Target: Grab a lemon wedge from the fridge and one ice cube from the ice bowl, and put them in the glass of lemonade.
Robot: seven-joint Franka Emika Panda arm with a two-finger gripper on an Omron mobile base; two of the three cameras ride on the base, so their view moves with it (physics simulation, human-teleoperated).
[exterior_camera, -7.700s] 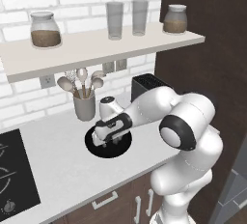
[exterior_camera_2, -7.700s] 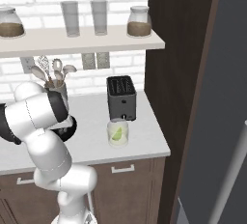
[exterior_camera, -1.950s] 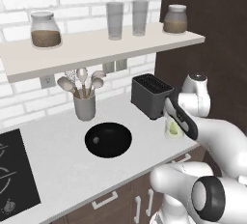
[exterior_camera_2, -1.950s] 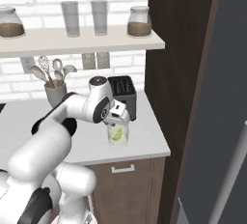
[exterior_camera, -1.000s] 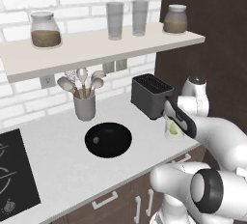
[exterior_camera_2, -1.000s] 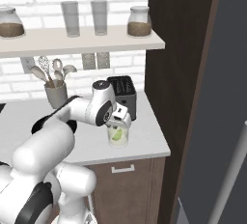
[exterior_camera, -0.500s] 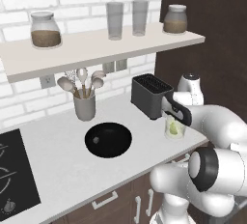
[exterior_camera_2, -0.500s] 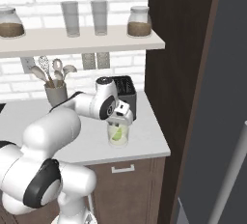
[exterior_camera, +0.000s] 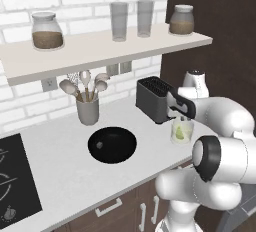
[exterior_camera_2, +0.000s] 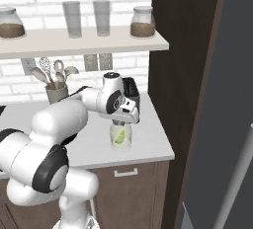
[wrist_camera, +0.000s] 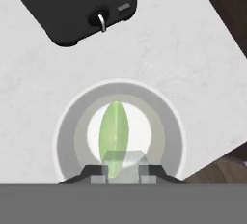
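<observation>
The tool hangs directly above the glass of lemonade, its fingers pointing down at the rim. In the hand view a pale, translucent ice cube sits pinched between the two dark fingertips, so the tool is clenched on the cube. The cube is over the near edge of the liquid and not resting in it (whether it touches the rim cannot be told).

The lemon wedge lies inside the glass, a yellow-green sliver standing roughly on end in the pale liquid; it also shows as a green patch through the glass wall in the right base view.

The glass stands upright on the white worktop, just in front of the dark toaster and near the worktop's right end, beside the dark brown cabinet side. The ice bowl sits well to the left of the glass, in front of the grey utensil cup. A small pale speck shows on the bowl's inside; it is too small to identify.
</observation>
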